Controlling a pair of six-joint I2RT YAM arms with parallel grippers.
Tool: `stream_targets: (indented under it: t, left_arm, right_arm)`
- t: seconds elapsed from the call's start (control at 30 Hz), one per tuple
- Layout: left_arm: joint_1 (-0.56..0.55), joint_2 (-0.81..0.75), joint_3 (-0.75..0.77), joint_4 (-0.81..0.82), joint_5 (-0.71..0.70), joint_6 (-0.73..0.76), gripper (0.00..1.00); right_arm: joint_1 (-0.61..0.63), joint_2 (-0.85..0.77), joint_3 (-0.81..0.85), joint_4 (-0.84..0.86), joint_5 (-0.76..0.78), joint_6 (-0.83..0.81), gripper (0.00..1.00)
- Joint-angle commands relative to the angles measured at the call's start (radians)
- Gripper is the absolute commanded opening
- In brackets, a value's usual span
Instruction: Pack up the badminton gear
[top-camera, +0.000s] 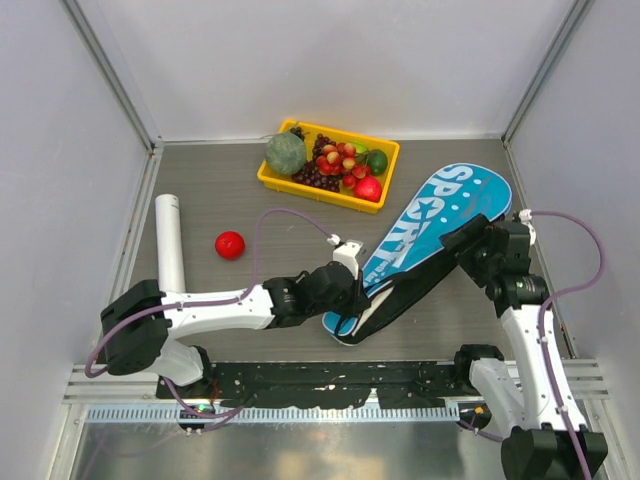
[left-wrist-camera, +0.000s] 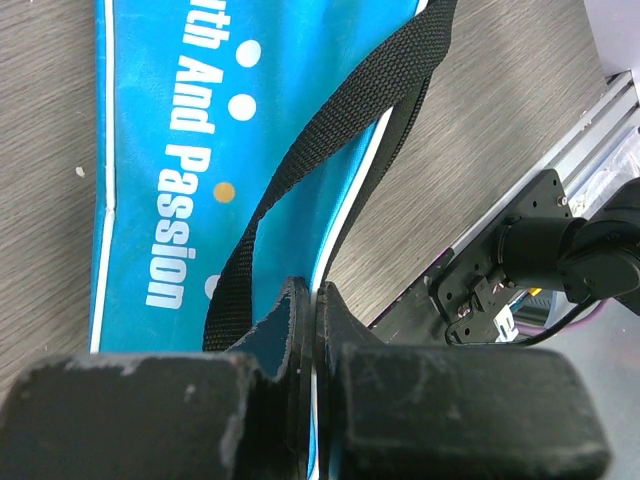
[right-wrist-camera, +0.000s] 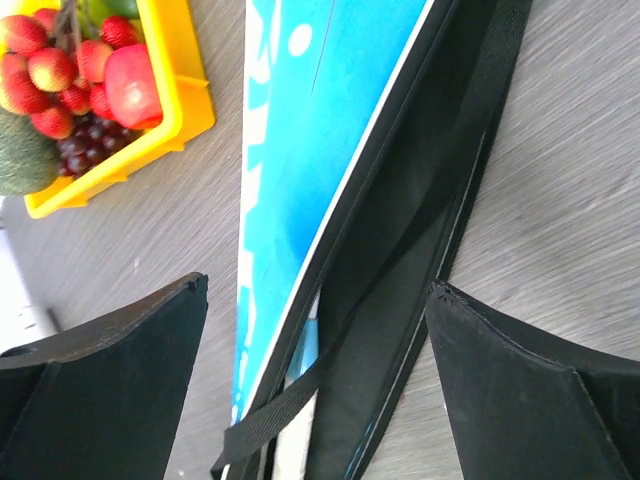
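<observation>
The big blue "SPORT" bag (top-camera: 430, 225) lies slantwise right of the middle, its narrow end near me. My left gripper (top-camera: 352, 292) is shut on the bag's edge at that narrow end; the left wrist view shows its jaws (left-wrist-camera: 315, 310) pressed on the blue-and-white rim beside the black strap (left-wrist-camera: 330, 130). My right gripper (top-camera: 462, 240) is open above the bag's unzipped right side (right-wrist-camera: 400, 250), fingers (right-wrist-camera: 120, 370) apart. A light-blue bit (right-wrist-camera: 305, 345) shows inside the opening. The white tube (top-camera: 170, 240) lies at the left. No loose rackets or shuttlecocks are in view.
A small red ball (top-camera: 230, 244) lies right of the tube. A yellow tray (top-camera: 272, 180) of fruit stands at the back middle, close to the bag's wide end; it also shows in the right wrist view (right-wrist-camera: 190, 110). Walls close the left, back and right.
</observation>
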Motion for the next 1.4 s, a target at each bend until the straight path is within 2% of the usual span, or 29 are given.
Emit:
stream_targets:
  t: [0.0,0.17,0.23,0.4,0.77,0.9,1.03,1.17,1.23,1.27,1.37]
  left_arm:
    - [0.006,-0.007,0.048,0.029,0.002,-0.01,0.0]
    - [0.007,-0.008,0.046,-0.002,0.007,-0.001,0.0]
    - [0.006,-0.014,0.043,0.0,0.013,0.001,0.0]
    - [0.004,-0.008,0.025,0.02,0.053,-0.003,0.0]
    - [0.0,0.047,-0.027,0.063,0.085,0.027,0.0]
    - [0.0,0.062,-0.049,0.087,0.104,0.022,0.0]
    - [-0.002,0.085,-0.058,0.11,0.137,0.019,0.0]
    - [-0.006,0.09,-0.058,0.118,0.151,0.019,0.0]
    - [-0.005,0.081,-0.061,0.124,0.151,0.016,0.0]
    - [-0.007,0.076,-0.066,0.13,0.151,0.014,0.0]
    - [-0.008,0.053,-0.075,0.147,0.188,-0.005,0.0]
  right_arm:
    - [-0.032,0.139,0.076,0.099,0.074,-0.154,0.96]
    - [-0.141,0.219,0.051,0.199,-0.042,-0.2,0.99]
    - [-0.198,0.25,0.035,0.249,-0.097,-0.226,0.96]
    - [-0.322,0.354,-0.011,0.43,-0.237,-0.279,0.95]
    - [-0.39,0.63,-0.021,0.625,-0.323,-0.26,0.96]
    - [-0.391,0.713,-0.028,0.683,-0.367,-0.254,1.0]
    - [-0.393,0.773,-0.067,0.765,-0.404,-0.222,0.92]
    - [-0.393,0.796,-0.076,0.792,-0.412,-0.228,0.79]
    - [-0.393,0.802,-0.071,0.799,-0.421,-0.236,0.56]
    - [-0.393,0.799,-0.068,0.795,-0.436,-0.242,0.39]
    - [-0.393,0.764,-0.058,0.762,-0.44,-0.262,0.15]
